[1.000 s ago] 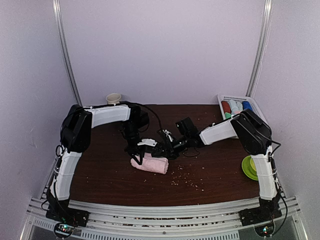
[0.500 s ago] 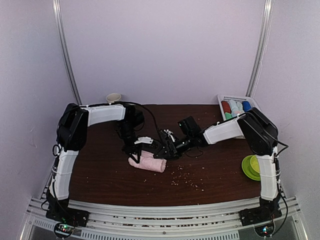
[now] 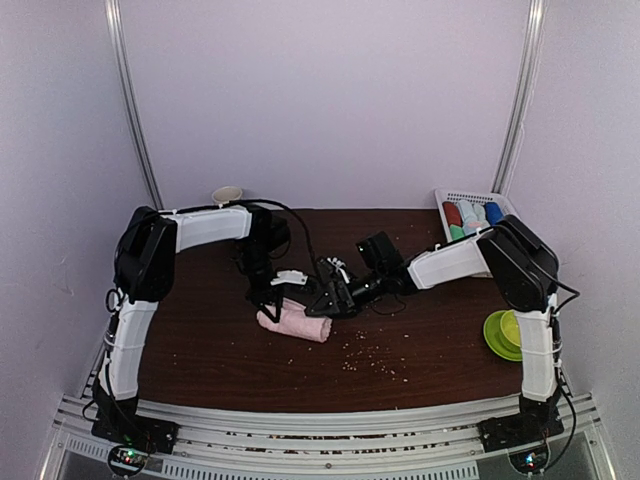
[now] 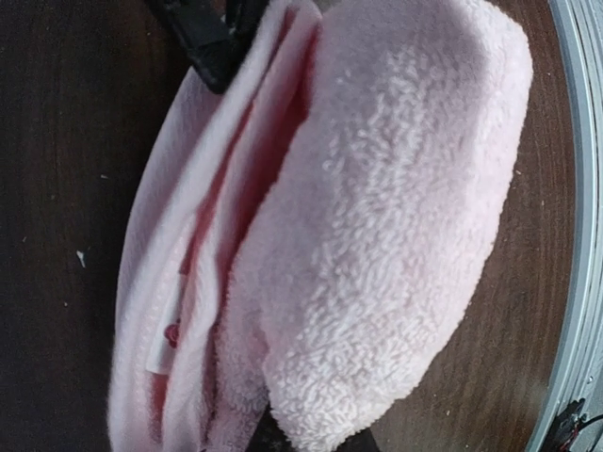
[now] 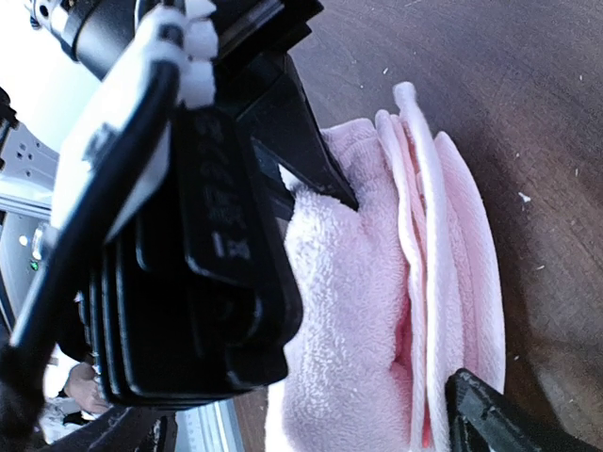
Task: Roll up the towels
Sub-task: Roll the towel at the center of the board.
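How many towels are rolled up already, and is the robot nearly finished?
A few rolled-up bundles, probably towels, already sit in the white basket. The pink towel on the table looks rolled too; the left gripper is pinching its end while the right gripper has its jaws wide. Left to do: let go and probably put it away. No flat towel shows.
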Controlling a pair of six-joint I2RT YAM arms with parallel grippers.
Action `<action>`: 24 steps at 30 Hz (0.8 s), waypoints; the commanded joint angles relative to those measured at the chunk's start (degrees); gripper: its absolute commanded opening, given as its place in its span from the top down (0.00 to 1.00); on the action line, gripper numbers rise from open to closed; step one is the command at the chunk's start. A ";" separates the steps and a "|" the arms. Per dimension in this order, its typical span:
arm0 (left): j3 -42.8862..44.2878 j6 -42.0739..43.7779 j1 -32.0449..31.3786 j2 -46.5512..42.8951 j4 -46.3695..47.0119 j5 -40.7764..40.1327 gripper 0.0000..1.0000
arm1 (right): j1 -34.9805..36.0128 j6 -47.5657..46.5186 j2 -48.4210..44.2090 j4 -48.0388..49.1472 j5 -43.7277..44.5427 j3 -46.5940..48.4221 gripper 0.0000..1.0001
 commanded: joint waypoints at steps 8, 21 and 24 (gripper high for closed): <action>3.33 -0.85 0.84 6.89 6.13 -8.55 1.00 | 2.55 -6.32 2.15 -9.67 4.52 5.01 0.00; 1.86 -0.05 0.83 6.04 7.63 -7.31 1.00 | -0.71 -4.40 -5.71 -4.83 18.98 -3.30 0.00; 1.30 0.00 0.84 5.75 8.10 -7.51 1.00 | -1.04 -6.37 -6.38 -13.00 23.92 -0.87 0.00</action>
